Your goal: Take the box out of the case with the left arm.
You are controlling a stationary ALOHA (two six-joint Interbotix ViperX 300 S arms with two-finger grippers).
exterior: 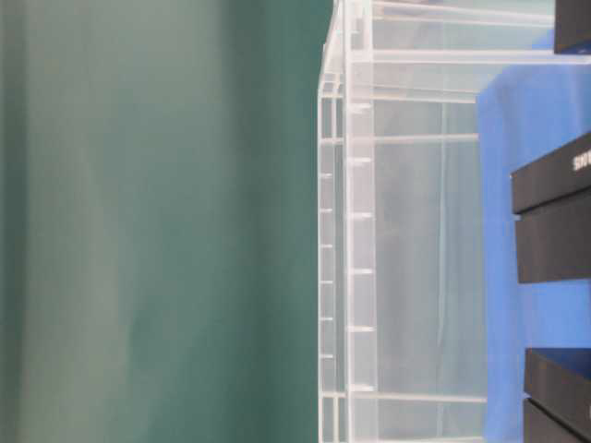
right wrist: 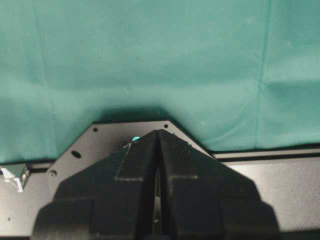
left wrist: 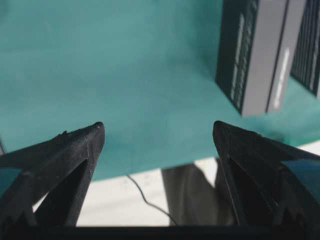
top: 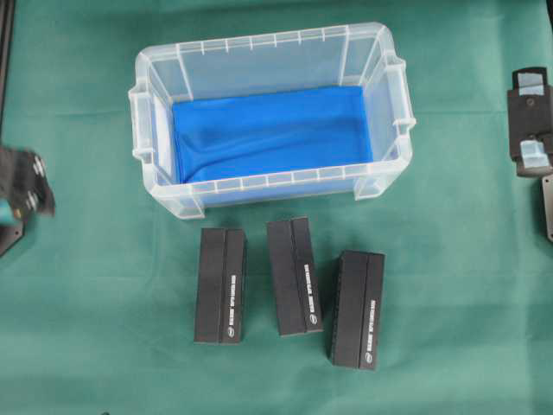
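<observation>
Though blue-lined, clear ribbed case (top: 270, 121) holds nothing.

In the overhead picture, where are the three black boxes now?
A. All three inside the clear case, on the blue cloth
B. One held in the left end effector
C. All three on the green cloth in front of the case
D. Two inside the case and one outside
C. The three black boxes lie side by side on the green cloth, outside the case, which holds only its blue cloth lining.
</observation>
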